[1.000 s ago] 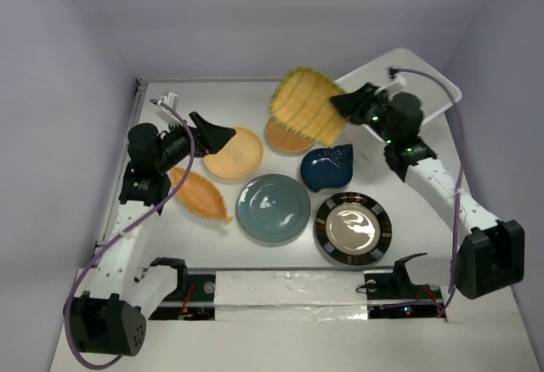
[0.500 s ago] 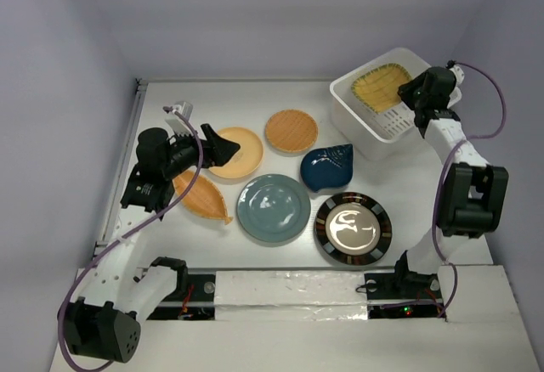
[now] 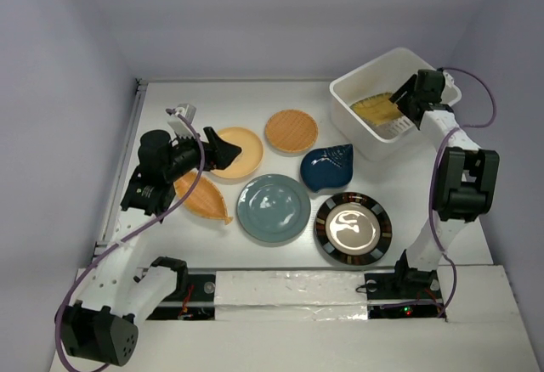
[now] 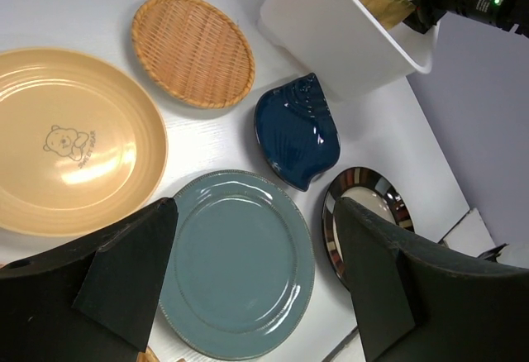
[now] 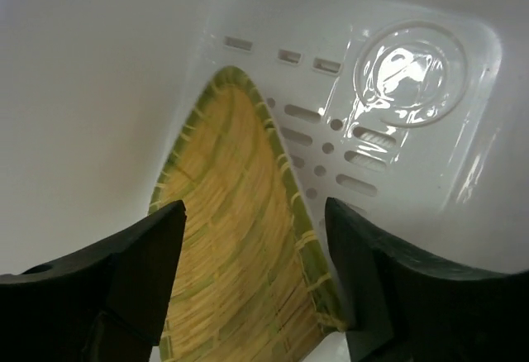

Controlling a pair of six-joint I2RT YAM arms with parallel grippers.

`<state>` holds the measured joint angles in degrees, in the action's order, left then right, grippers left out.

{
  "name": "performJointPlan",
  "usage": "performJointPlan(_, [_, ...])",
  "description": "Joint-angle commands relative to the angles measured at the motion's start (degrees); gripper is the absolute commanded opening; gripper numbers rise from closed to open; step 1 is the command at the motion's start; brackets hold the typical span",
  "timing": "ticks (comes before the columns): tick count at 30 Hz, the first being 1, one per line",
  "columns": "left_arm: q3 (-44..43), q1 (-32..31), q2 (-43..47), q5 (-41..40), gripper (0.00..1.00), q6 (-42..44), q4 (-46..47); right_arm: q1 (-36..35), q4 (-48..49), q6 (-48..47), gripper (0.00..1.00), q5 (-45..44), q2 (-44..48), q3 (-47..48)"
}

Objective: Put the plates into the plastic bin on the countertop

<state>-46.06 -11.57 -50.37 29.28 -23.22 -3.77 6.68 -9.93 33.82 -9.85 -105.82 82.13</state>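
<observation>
One plate, the green-yellow ribbed rectangle (image 5: 240,279), is being left tilted inside the plastic bin (image 3: 361,126), the right tool (image 5: 254,213) just being opened off it. Six plates (image 3: 273,208) are being kept waiting on the surface (image 3: 195,100), the left tool (image 4: 256,213) being held wide open above them.

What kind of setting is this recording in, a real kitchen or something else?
Likely a lab test cell, not a kitchen: plain walls box in a white table, a left arm and right arm are bolted at its near edge, and mismatched plates lie spread beside a bin.
</observation>
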Motion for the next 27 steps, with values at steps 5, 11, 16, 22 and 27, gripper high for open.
performJointPlan(5, [-0.2,-0.4,1.6,-0.6,0.73,0.9,1.1,-0.1,4.4,-2.0,0.87,-2.4,15.2,-2.5])
performJointPlan(11, [-0.3,-0.4,2.1,-1.5,0.73,1.0,1.0,-3.1,14.2,-1.4,0.75,4.8,30.7,-20.4])
performJointPlan(16, [0.3,-0.4,1.8,-2.0,0.69,0.5,1.5,-8.1,19.3,2.2,0.1,12.4,38.1,-33.4])
performJointPlan(22, [0.3,-0.4,1.6,-5.8,0.39,0.4,0.7,-28.4,19.9,1.3,0.0,11.3,34.2,-33.7])
performJointPlan(27, [0.2,-0.4,2.6,-9.2,0.0,0.3,-0.2,-41.6,21.2,4.0,0.0,8.4,19.0,-26.2])
